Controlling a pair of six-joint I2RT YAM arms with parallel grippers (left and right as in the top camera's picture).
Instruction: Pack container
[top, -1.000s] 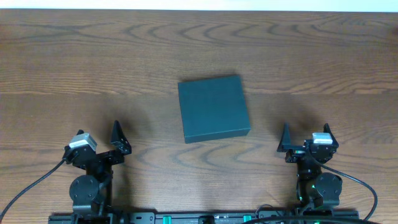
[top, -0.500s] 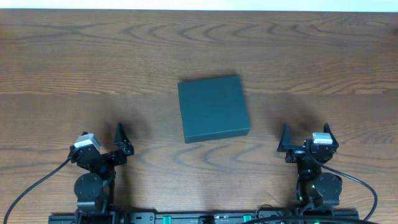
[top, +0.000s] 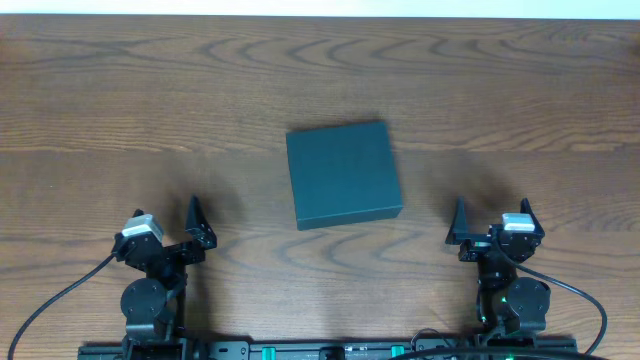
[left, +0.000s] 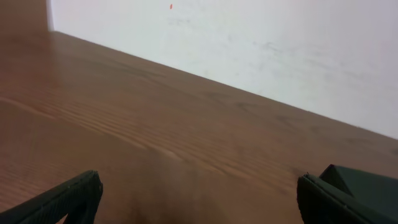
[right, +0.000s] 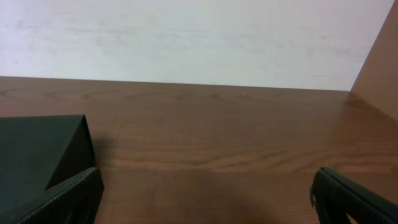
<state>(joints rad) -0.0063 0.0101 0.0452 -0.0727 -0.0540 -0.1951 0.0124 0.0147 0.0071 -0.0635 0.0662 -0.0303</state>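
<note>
The container (top: 343, 175) is a dark teal-green square box that lies shut on the middle of the wooden table. My left gripper (top: 165, 228) sits near the front edge, left of the container and apart from it. It is open and empty in the left wrist view (left: 199, 202). My right gripper (top: 492, 218) sits near the front edge to the container's right. It is open and empty in the right wrist view (right: 205, 199). There the container's corner (right: 37, 155) shows at the far left, beyond my left finger.
The wooden table (top: 150, 100) stretches back to a white wall (right: 186, 37). A wooden side panel (right: 379, 68) stands at the right. Black cables (top: 60, 290) run from both grippers toward the front edge.
My left arm has shifted slightly to the right and turned a little. The right arm and the container have not moved.
</note>
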